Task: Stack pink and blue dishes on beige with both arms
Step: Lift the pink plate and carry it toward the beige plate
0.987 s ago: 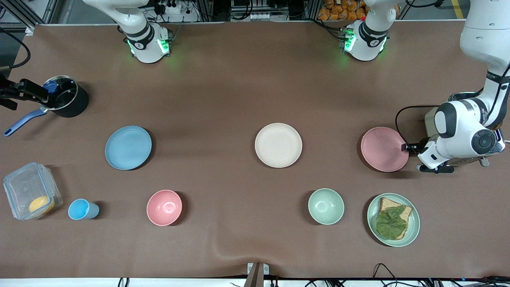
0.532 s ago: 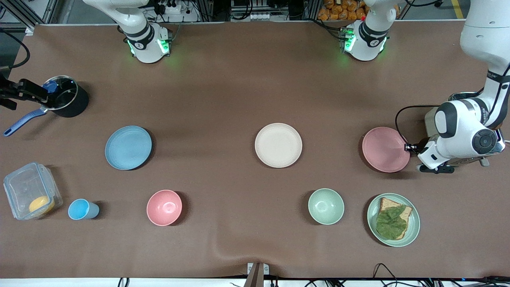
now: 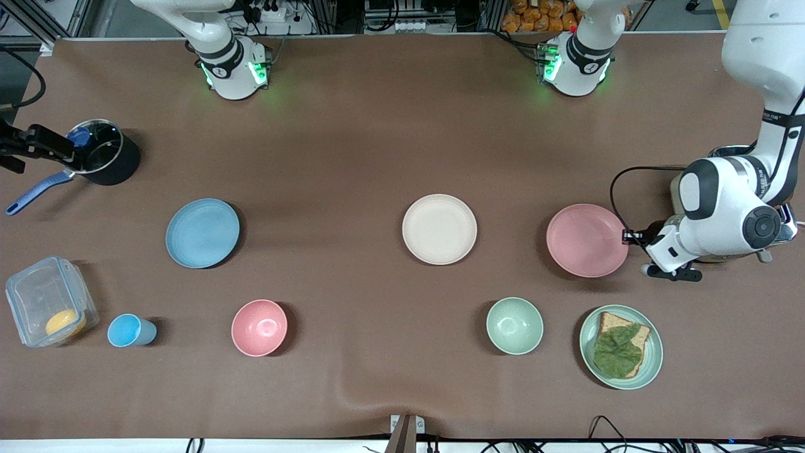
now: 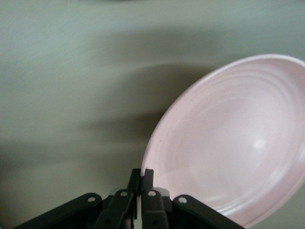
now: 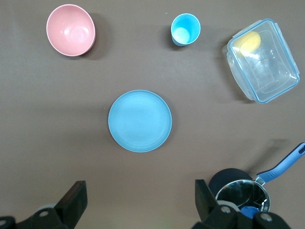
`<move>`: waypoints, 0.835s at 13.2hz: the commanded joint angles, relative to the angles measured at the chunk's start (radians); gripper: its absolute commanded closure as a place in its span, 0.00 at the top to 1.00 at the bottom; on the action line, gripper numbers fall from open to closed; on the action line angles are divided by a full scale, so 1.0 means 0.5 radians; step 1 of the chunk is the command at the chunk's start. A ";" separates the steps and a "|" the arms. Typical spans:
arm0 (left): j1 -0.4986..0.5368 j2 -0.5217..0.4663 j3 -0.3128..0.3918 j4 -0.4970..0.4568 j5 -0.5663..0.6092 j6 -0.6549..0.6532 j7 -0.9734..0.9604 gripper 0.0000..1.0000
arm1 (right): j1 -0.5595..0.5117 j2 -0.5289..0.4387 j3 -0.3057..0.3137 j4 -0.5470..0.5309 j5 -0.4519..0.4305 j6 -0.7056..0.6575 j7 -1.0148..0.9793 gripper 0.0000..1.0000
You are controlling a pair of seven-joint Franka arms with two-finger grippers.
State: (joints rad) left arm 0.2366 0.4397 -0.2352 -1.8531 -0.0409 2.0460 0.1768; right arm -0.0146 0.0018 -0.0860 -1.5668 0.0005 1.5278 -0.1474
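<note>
Holding the pink plate (image 3: 587, 240) by its rim, the left gripper (image 3: 627, 237) has its two fingers (image 4: 141, 177) pinched tight on the edge at the left arm's end of the table. The plate is round, so it has no long side, and it faces up. In the left wrist view it looks tipped, with its shadow on the brown table (image 3: 352, 157) under it. The plate sticks out from the claw toward the beige plate (image 3: 439, 229), which lies flat in the middle of the table, well apart from the pink one. The blue plate (image 3: 202, 233) lies flat toward the right arm's end of the table. The right gripper (image 5: 138, 202) waits high over the table near the blue plate, with its fingers spread wide and nothing in them.
</note>
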 commanded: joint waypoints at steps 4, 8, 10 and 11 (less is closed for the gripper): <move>-0.098 0.029 -0.415 0.206 -0.121 -0.174 -0.328 0.00 | -0.023 0.015 0.016 0.081 0.036 -0.031 0.025 1.00; -0.451 0.166 -0.441 0.322 -0.182 -0.150 -0.583 0.00 | 0.002 0.103 0.022 0.084 0.060 -0.012 0.025 1.00; -0.571 0.277 -0.435 0.377 -0.173 -0.055 -0.669 0.00 | -0.001 0.137 0.028 0.063 0.060 0.003 0.013 1.00; -0.590 0.329 -0.432 0.374 -0.167 0.012 -0.676 0.00 | -0.007 0.186 0.025 0.063 0.066 0.000 -0.006 1.00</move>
State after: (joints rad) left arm -0.0421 0.5346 -0.4594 -1.7122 -0.1088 2.0197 -0.1521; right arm -0.0116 0.0520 -0.0751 -1.5537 0.0170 1.5322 -0.1474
